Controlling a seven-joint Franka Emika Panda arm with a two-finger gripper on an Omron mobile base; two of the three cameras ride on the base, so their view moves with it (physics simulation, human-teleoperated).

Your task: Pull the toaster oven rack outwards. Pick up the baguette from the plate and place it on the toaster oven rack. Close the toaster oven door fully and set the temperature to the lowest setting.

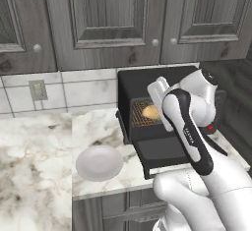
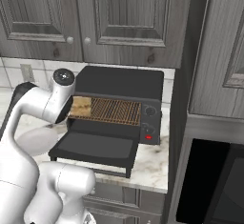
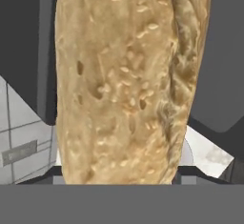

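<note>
Closest to the hand camera, the baguette point(image 3: 126, 80) runs top to bottom through the hand view, its seeded golden crust and pale porous face pressed right up against the lens, with the dark body of the toaster oven point(image 3: 224, 51) behind it on both sides. The finger tips are hidden behind the bread, so it cannot be told whether the end effector is clamped on it or spread apart. In the left base view the baguette point(image 1: 151, 111) sits at the left end of the oven cavity, over the toaster oven rack point(image 1: 142, 114), and the white arm reaches in right beside it. The right base view shows the same: the bread point(image 2: 80, 106) at the left of the brownish-copper rack point(image 2: 114, 110), partly covered by the arm's joint. The toaster oven point(image 2: 121, 82) stands on the marble surface point(image 2: 152, 163) below the grey cabinets point(image 2: 133, 13), its control panel on the right. The toaster oven door point(image 2: 95, 147) hangs dropped open, lying nearly flat in front of the cavity. The plate point(image 1: 99, 163) rests on the surface point(image 1: 34, 146) left of the oven, near the front edge, well apart from the baguette.
</note>
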